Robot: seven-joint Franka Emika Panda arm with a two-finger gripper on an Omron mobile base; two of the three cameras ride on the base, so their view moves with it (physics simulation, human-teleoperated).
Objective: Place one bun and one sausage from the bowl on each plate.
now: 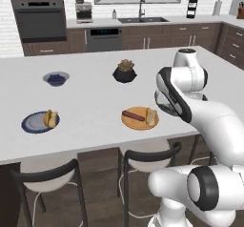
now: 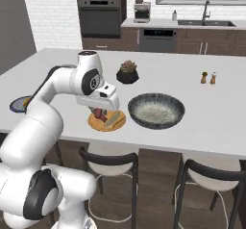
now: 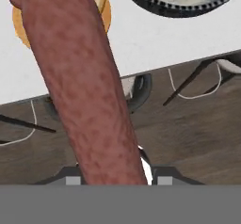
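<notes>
My gripper (image 3: pixel 115 175) is shut on a long reddish-brown sausage (image 3: pixel 84 77) that fills the middle of the hand view. In the right base view the gripper (image 2: pixel 100 111) hangs just over the orange plate (image 2: pixel 96 123), beside the wide dark grey bowl (image 2: pixel 156 110), whose pale inside looks bare. The orange plate (image 1: pixel 138 124) carries another sausage (image 1: pixel 133 115) and a bun (image 1: pixel 151 116). Far to the left, the dark blue plate (image 1: pixel 29 123) holds one bun (image 1: pixel 50 118). My own arm hides the bowl in the left base view.
A small blue-filled bowl (image 1: pixel 56 78) and a black plant pot (image 1: pixel 124 72) stand further back on the white counter. Salt and pepper shakers (image 2: pixel 208 77) are at the right. Dark stools (image 1: pixel 143 157) sit under the near counter edge.
</notes>
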